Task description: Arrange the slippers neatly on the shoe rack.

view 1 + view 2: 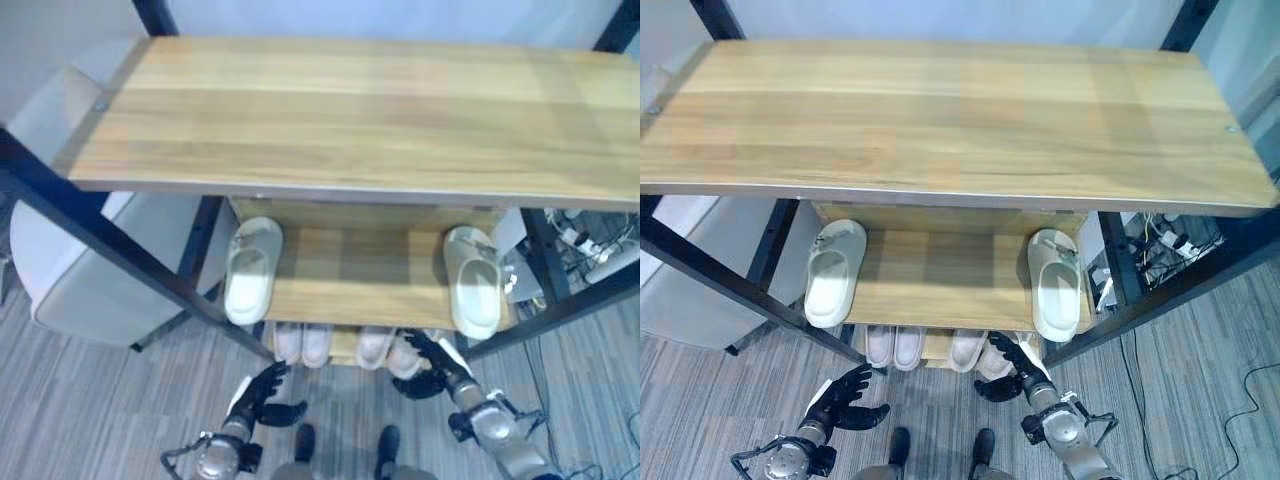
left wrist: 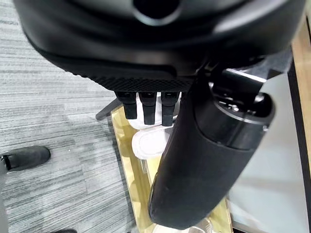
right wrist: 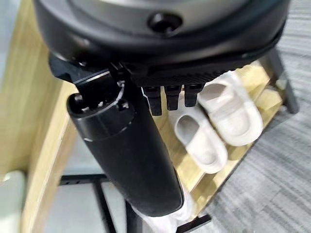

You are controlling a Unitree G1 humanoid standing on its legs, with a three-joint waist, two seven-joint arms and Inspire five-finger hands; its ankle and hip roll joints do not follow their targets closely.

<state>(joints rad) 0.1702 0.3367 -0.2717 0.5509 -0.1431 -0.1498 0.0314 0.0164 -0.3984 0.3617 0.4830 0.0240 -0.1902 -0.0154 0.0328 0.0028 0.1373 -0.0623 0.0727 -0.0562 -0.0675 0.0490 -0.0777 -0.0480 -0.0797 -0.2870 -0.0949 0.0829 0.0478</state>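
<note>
The shoe rack (image 1: 350,110) has a wide wooden top board and a black frame. On its middle shelf, one pale slipper (image 1: 250,270) lies at the left end and another (image 1: 474,283) at the right end, far apart. The bottom shelf holds a white pair (image 1: 301,343) and a beige pair (image 1: 388,350) side by side. My right hand (image 1: 432,368) is open right in front of the beige pair (image 3: 201,141), fingers straight. My left hand (image 1: 262,398) hangs open over the floor, short of the white pair (image 2: 150,143).
A pale grey armchair (image 1: 70,270) stands left of the rack. Cables and a power strip (image 1: 600,255) lie on the floor to the right. A black diagonal frame bar (image 1: 130,265) runs down at the left front. Grey carpet (image 1: 90,410) lies before the rack.
</note>
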